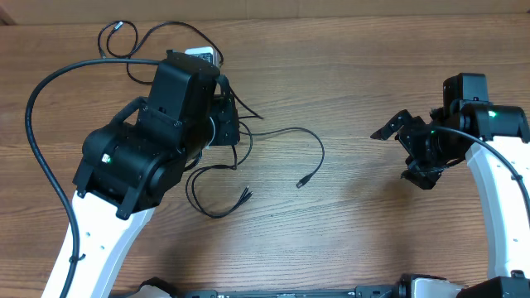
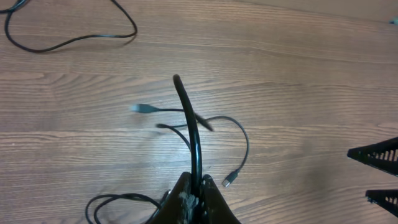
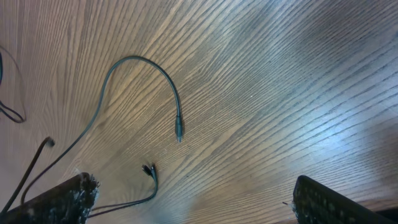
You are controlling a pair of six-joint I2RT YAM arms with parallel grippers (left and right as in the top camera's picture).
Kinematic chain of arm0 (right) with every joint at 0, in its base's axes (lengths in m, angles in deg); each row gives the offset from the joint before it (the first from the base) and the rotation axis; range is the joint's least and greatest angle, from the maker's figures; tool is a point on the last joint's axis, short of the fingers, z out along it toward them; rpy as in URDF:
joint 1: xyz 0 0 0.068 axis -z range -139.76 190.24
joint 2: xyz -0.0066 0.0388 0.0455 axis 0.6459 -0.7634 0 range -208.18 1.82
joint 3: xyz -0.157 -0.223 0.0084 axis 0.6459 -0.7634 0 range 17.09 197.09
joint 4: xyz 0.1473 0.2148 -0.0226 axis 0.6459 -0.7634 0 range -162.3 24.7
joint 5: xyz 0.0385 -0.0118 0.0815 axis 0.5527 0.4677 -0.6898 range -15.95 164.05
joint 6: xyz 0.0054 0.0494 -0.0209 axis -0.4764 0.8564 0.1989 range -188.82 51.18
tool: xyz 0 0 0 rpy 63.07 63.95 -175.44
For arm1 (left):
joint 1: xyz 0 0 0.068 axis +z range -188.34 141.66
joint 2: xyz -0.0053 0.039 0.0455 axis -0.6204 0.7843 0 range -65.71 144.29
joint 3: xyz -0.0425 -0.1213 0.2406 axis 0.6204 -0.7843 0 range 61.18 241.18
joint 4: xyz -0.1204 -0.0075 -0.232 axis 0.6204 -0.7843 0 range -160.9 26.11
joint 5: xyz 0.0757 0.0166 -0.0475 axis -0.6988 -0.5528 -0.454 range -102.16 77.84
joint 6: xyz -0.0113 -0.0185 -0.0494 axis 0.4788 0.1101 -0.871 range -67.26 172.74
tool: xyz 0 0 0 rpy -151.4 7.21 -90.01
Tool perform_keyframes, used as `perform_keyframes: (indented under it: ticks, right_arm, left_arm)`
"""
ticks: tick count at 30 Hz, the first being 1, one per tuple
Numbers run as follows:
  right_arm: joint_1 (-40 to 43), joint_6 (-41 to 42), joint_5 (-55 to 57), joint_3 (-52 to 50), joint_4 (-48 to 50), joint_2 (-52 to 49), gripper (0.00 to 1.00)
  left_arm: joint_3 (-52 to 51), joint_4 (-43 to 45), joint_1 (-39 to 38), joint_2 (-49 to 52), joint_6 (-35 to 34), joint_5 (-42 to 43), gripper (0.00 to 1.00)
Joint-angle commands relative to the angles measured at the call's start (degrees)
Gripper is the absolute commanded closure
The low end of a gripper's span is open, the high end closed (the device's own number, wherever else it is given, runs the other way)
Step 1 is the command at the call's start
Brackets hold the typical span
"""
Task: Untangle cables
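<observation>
Thin black cables lie left of the table's centre. My left gripper point(image 1: 228, 124) point(image 2: 200, 181) is shut on one cable point(image 2: 189, 124), which rises stiffly out of its jaws. A second cable point(image 1: 306, 141) arcs right and ends in a small plug point(image 1: 302, 182) point(image 3: 179, 130) point(image 2: 229, 180). A loop point(image 1: 203, 199) with paired ends point(image 1: 245, 195) point(image 3: 149, 169) lies in front of the left arm. A third cable point(image 1: 132, 45) coils at the back left. My right gripper point(image 1: 406, 153) point(image 3: 193, 190) hovers open to the right, over bare wood, holding nothing.
A small white block point(image 1: 204, 55) sits at the back behind the left arm. A thick black arm wire point(image 1: 37, 141) sweeps along the left side. In the left wrist view, the right gripper's fingers point(image 2: 378, 155) show at the right edge.
</observation>
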Motion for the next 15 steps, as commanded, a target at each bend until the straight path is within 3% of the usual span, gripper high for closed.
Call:
perform_keyframes:
  ticks: [1,6,11,15]
  right_arm:
    - [0.3,-0.4,0.3,0.3,0.1,-0.1,0.0]
    - [0.3,-0.4,0.3,0.3,0.1,-0.1,0.0]
    - [0.3,-0.4,0.3,0.3,0.1,-0.1,0.0]
    - [0.3,-0.4,0.3,0.3,0.1,-0.1,0.0]
  left_arm:
    - [0.6,0.2,0.2,-0.3,-1.1,1.6,0.96]
    - [0.6,0.2,0.2,-0.3,-1.2,1.6,0.96]
    - [0.6,1.1,0.2,0.4,-10.4,2.5,0.96]
    - [0.6,1.8,0.2,0.5,-10.4,3.7,0.96]
